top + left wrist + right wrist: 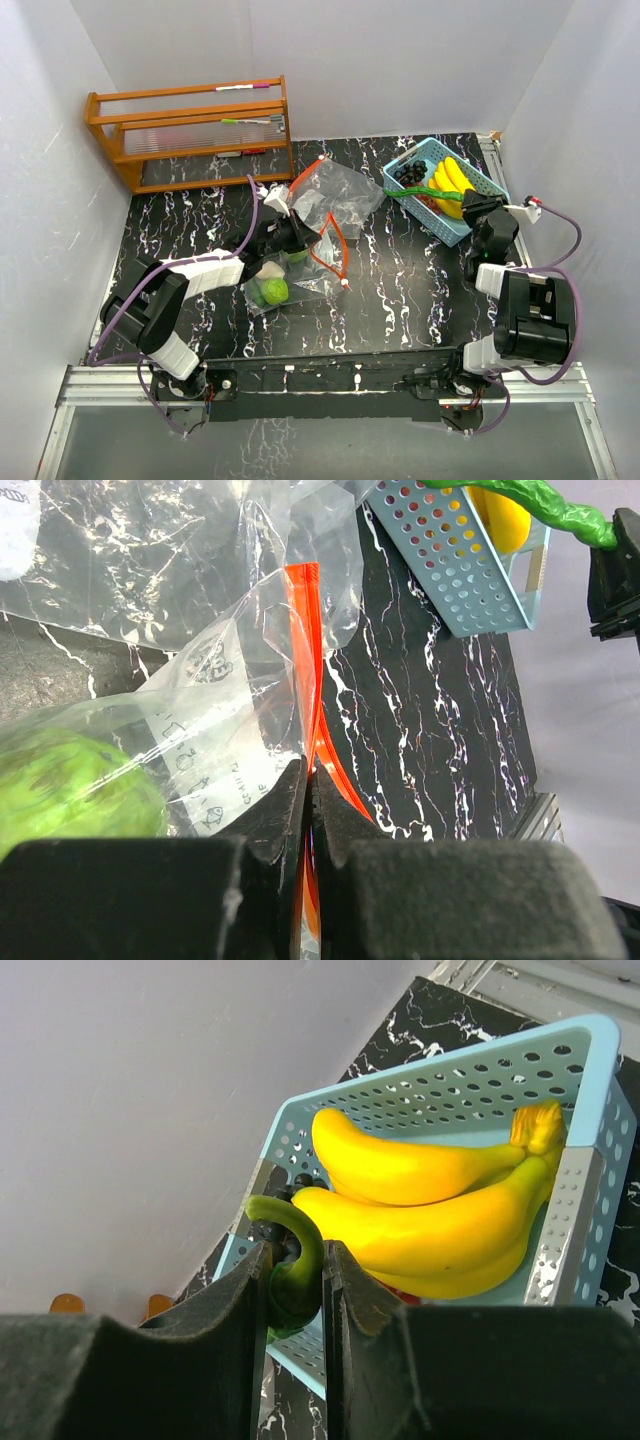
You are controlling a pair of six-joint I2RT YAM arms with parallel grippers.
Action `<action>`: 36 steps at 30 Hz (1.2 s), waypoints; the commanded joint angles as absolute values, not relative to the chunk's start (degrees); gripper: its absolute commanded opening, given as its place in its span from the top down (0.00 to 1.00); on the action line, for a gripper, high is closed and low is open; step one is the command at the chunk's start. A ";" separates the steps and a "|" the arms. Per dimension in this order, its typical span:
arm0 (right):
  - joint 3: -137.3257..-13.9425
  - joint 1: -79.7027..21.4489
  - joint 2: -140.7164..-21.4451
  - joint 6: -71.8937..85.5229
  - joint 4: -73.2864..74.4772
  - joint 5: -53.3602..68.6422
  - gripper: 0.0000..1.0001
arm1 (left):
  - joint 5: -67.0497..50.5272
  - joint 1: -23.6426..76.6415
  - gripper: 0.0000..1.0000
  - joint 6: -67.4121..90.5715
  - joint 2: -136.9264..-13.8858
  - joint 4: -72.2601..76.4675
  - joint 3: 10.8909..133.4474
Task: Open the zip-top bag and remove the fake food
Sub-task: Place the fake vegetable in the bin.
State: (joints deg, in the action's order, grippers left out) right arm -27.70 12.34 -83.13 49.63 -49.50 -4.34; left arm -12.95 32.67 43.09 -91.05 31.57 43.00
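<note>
Bananas lie in the basket, our right fingers pinch a green vegetable, our left fingers pinch the bag holding green fruit.

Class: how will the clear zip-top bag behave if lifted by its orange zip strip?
Probably floppy: the bag is thin, crumpled film. Likely to sag under the green fruit inside. The left gripper pinches only the orange strip, so it may slip.

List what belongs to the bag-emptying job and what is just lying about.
Job: zip-top bag, green fruit inside it, bananas, grapes, green vegetable, blue basket.
Lying about: wooden rack.
</note>
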 commanded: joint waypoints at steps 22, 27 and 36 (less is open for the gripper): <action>-26.85 16.35 -92.66 64.36 -72.10 -0.32 0.92 | -13.28 32.25 1.00 43.06 -87.29 32.71 40.19; -26.64 16.35 -91.70 61.17 -72.01 -1.78 0.92 | -13.45 32.25 1.00 42.98 -87.23 32.46 40.01; -29.79 16.26 -91.84 54.80 -68.79 -4.49 0.91 | -13.67 32.26 1.00 42.98 -88.20 32.05 41.15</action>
